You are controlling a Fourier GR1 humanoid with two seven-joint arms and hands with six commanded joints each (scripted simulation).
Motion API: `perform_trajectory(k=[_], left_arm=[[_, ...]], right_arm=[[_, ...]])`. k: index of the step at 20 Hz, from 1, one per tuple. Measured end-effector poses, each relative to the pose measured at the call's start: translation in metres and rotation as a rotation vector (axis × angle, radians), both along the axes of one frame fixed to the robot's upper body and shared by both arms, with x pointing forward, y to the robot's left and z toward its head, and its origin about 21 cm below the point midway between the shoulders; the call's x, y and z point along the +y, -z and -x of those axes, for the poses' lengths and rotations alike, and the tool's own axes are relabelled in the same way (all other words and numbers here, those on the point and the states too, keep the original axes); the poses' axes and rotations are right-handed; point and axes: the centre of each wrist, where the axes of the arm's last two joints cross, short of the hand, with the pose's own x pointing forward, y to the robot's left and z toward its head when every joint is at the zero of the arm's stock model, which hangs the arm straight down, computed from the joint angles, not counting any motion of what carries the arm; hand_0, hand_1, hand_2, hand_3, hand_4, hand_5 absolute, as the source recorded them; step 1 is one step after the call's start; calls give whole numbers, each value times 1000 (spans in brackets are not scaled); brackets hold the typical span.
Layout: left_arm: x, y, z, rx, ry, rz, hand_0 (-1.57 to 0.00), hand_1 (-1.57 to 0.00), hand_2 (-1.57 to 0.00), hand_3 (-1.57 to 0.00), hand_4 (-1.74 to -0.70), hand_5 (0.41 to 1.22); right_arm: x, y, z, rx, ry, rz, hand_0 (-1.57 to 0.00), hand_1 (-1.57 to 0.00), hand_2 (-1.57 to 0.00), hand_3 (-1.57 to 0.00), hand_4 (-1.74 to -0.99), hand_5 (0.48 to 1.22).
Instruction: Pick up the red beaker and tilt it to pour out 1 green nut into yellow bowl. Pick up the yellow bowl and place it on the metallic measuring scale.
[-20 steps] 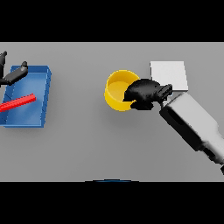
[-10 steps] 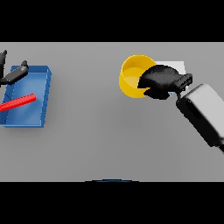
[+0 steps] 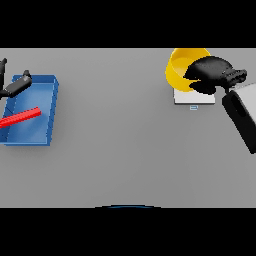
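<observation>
Fingers curled on round yellow bowl

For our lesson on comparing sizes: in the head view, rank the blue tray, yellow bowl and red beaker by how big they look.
1. Blue tray
2. Yellow bowl, though partly hidden by the right hand
3. Red beaker, cut off by the view's edge, so unsure
</observation>
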Motion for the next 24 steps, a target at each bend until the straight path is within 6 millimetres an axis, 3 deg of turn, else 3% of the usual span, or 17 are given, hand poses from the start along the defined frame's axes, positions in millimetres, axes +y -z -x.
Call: perform_trajectory(k=[3, 7, 14, 18, 20, 21, 22, 24], left_arm=[[1, 1, 0, 6, -10, -7, 1, 1, 1, 1, -823, 772], [6, 0, -2, 12, -25, -11, 1, 1, 1, 1, -818, 756], [1, 3, -1, 17, -14, -13, 1, 1, 1, 1, -796, 729], [5, -2, -3, 3, -16, -11, 1, 1, 1, 1, -806, 734], [4, -1, -5, 5, -12, -15, 1, 1, 1, 1, -811, 740], [3, -1, -5, 4, -11, -6, 1, 1, 1, 1, -813, 745], [2, -1, -4, 12, -9, -4, 1, 1, 1, 1, -812, 745], [-2, 7, -3, 27, -9, 0, 1, 1, 1, 1, -815, 744]], right_arm=[[-15, 12, -8, 11, 45, 0, -1571, -1571, -1571, -1182, -1721, 1221], [-29, 26, -20, 26, 109, 0, -1571, -1571, -1571, -1308, -1723, 1221], [-32, 57, -29, 36, 152, -1, -1571, -1499, -1565, -1500, -1727, 1221], [-38, 68, -29, 41, 171, -3, -1548, -1420, -1568, -1481, -1721, 1221], [-35, 65, -34, 53, 165, -11, -1536, -1411, -1569, -1165, -1728, 1221], [-37, 66, -34, 73, 171, -12, -1543, -1443, -1496, -1022, -1659, 1221], [-36, 68, -34, 84, 196, -16, -1525, -1350, -1348, -907, -1596, 1134], [-38, 67, -36, 95, 205, -28, -975, -866, -954, -762, -1504, 983]])
